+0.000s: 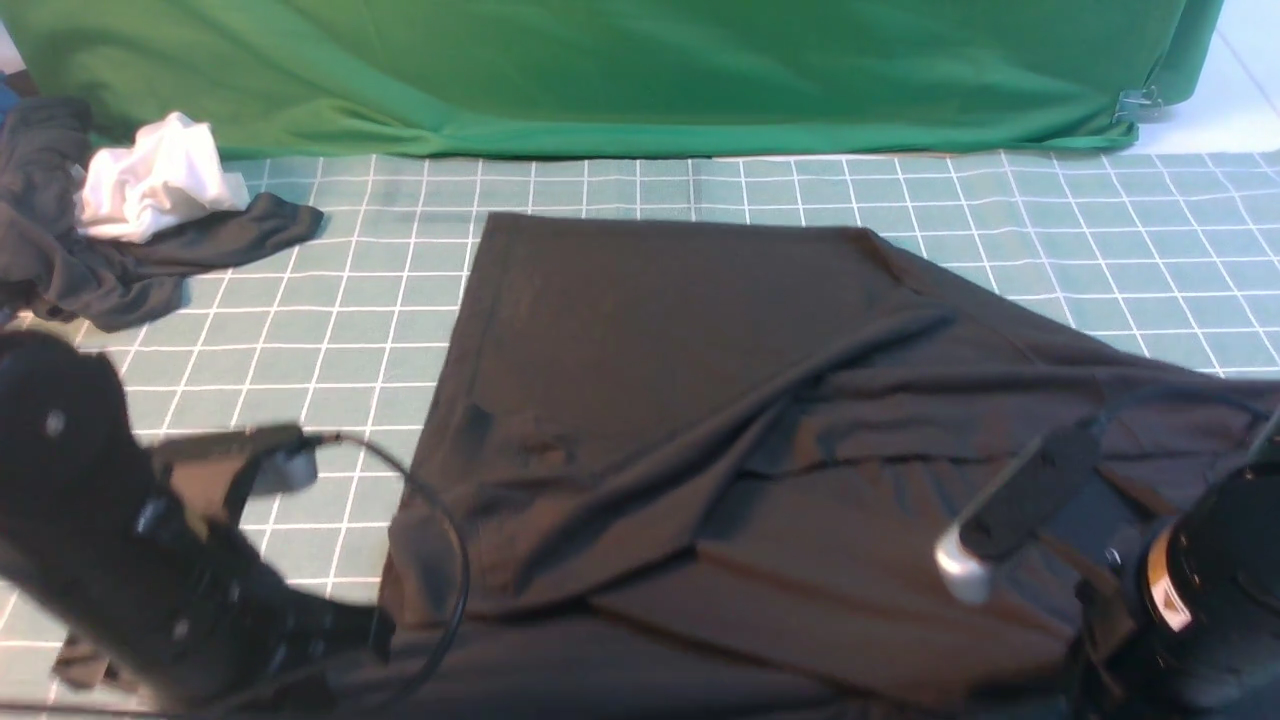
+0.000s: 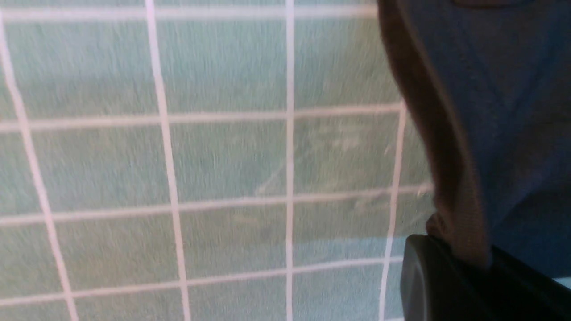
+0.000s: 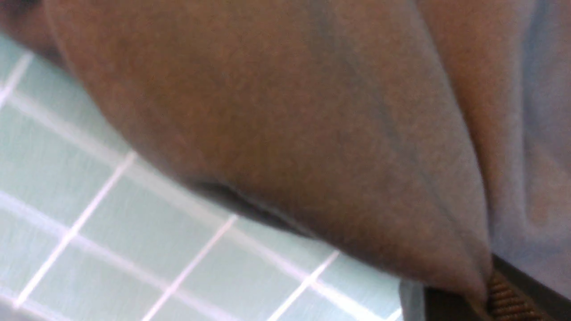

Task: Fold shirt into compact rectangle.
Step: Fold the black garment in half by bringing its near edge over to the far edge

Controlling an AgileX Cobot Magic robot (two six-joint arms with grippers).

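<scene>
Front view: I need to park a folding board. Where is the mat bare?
Bare: the strip between the green backdrop and the shirt; the squares between the grey-and-white pile and the shirt's left edge; the far right corner. Crowded: near edge, with left arm and right arm.

Body check: both arms in matte black casing.
My left arm is bulky and black, with a small grey round fastener and a thin black cable looping off it. My right arm carries a copper-and-white band and a silver-capped rod. My left fingers are smooth, rounded and black.
</scene>
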